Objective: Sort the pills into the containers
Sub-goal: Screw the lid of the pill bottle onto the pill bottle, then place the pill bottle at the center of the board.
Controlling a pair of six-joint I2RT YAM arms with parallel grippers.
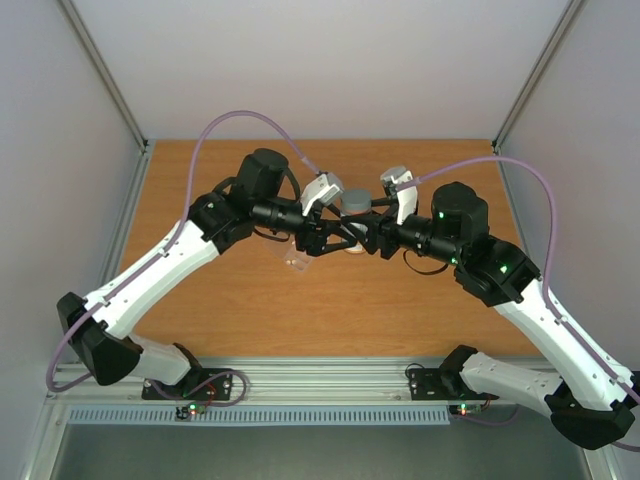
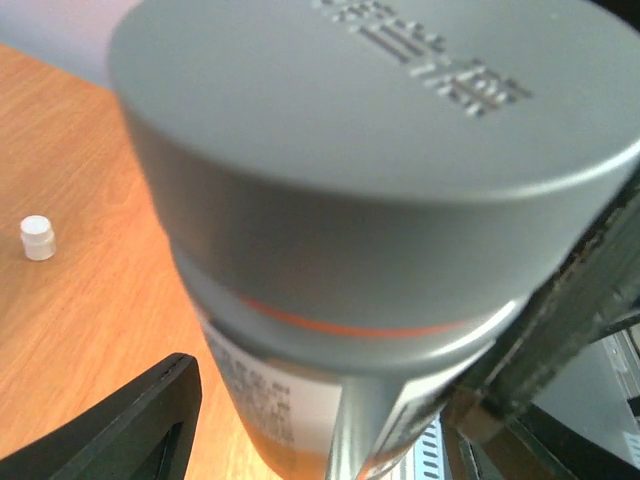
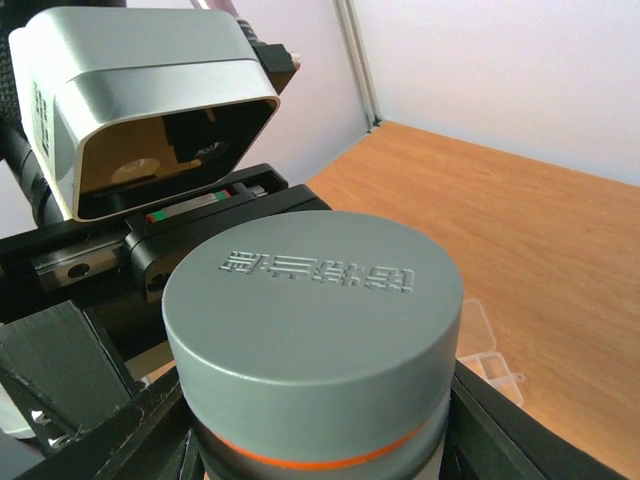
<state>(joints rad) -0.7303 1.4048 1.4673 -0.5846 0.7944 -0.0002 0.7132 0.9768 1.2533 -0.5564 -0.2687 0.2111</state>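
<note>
My right claw (image 3: 315,432) is clamped on the body of the grey-capped bottle (image 3: 312,300). Its two black fingers (image 3: 110,425) press the bottle from either side, just below the thin orange ring under the cap. The bottle stands upright in that grip, with raised lettering on the flat top of its cap (image 2: 380,120).

My left claw (image 2: 370,350) comes at the same bottle from the opposite side, and its jaws stand apart around the bottle's lower body. One finger (image 2: 125,430) sits clear of the bottle with bare wood showing in the gap. The other is right beside the bottle's lower body, and I cannot tell whether it touches. My left wrist's silver camera housing (image 3: 150,100) hangs just behind the bottle.

The clear pill box (image 1: 293,258) lies flat on the wooden table (image 1: 300,320), just beside the bottle on my left arm's side and slightly nearer my bases than it. I cannot tell whether any pills lie in its cells, because it is too small and too clear to read. A small white cylinder (image 2: 38,237) stands on the wood apart from the bottle.
</note>
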